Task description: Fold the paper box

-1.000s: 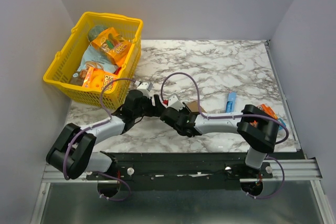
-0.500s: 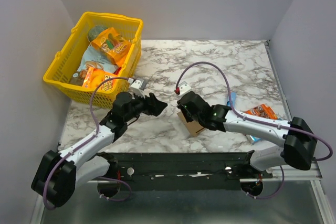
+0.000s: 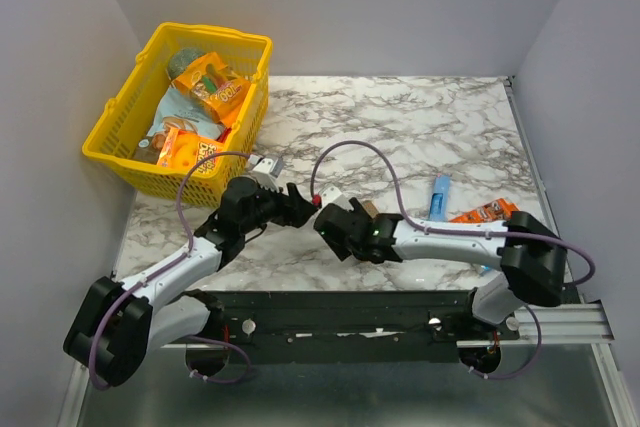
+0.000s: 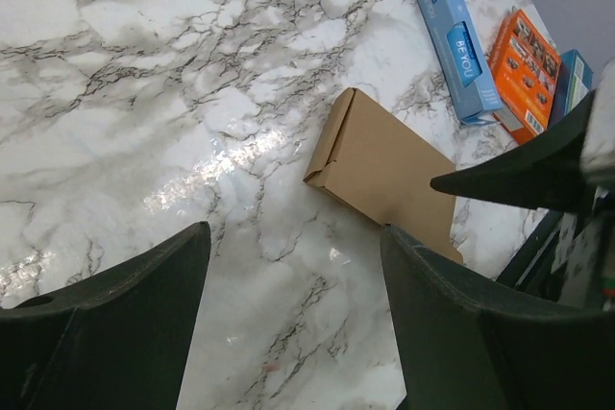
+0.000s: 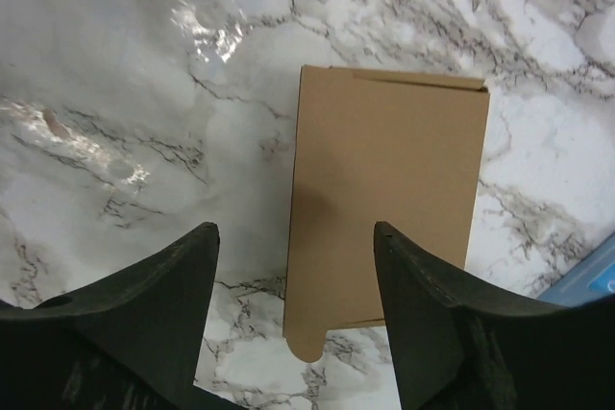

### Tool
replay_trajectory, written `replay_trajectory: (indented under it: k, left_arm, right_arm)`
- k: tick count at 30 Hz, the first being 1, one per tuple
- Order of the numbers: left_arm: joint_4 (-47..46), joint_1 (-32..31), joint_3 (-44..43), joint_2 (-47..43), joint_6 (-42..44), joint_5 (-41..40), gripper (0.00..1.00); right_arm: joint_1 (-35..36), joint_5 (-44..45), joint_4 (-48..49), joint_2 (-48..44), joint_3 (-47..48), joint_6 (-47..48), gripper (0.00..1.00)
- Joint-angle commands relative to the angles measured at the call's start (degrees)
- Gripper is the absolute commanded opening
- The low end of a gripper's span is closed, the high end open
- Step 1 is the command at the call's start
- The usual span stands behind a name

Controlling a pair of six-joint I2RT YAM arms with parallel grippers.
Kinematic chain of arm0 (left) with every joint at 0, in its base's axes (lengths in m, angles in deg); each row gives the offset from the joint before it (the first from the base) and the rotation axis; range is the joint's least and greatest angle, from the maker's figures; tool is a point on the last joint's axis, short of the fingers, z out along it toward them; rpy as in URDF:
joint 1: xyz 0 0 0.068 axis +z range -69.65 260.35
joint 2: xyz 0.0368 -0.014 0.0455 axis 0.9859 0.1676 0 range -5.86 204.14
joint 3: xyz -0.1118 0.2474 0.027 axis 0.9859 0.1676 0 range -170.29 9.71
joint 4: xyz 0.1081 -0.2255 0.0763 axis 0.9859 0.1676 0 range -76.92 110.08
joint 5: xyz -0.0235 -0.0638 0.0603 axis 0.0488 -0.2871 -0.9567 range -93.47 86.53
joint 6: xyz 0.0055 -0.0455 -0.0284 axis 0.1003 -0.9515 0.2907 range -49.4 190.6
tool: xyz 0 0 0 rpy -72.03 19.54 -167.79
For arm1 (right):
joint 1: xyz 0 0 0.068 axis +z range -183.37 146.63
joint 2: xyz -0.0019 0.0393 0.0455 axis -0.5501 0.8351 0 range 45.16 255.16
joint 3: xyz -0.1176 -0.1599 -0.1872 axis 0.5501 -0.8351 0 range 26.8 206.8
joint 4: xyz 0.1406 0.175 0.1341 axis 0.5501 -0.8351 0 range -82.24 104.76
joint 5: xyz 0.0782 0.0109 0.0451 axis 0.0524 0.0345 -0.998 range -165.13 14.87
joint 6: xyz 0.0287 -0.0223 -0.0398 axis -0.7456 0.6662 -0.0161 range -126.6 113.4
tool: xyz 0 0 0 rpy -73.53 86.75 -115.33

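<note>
The paper box (image 5: 384, 189) is a flat brown cardboard rectangle lying on the marble table, with a small tab at its near corner. My right gripper (image 5: 293, 228) hovers open just above it, the box's left edge running between its fingers and nothing gripped. In the top view the right gripper (image 3: 335, 222) covers most of the box (image 3: 368, 207). My left gripper (image 3: 300, 202) is open just left of the right one, aimed at bare marble. In the left wrist view the box (image 4: 384, 170) lies beyond the open left gripper (image 4: 293, 232), and a right finger (image 4: 519, 170) juts in above it.
A yellow basket (image 3: 120, 137) full of snack packets stands at the back left. A slim blue packet (image 3: 440, 194) and an orange packet (image 3: 485, 213) lie right of the box. The table's right edge and side wall are close behind them.
My right gripper has opened and shifted left toward the left gripper. The box, visible in front of it half a second ago, now lies flat mostly under it. The left gripper stays open.
</note>
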Motion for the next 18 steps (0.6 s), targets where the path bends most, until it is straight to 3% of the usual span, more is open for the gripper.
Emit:
replay_trajectory:
  k: [1,7,11,18]
  left_arm:
    - [0.2,0.1,-0.1,1.1,-0.6,0.1,0.80]
    - [0.0,0.1,0.1,0.9,-0.7,0.1,0.80]
    - [0.0,0.1,0.1,0.7,-0.7,0.1,0.80]
    - [0.1,0.1,-0.1,0.6,-0.7,0.0,0.80]
  right_arm:
    - [2.9,13.6,-8.0,7.9,4.7,-8.3,0.74]
    - [5.0,20.3,-9.2,16.1,8.3,-8.6,0.69]
    - [5.3,25.5,-13.1,20.5,10.5,-10.0,0.55]
    - [5.8,26.2,-11.7,20.8,8.1,-9.3,0.31]
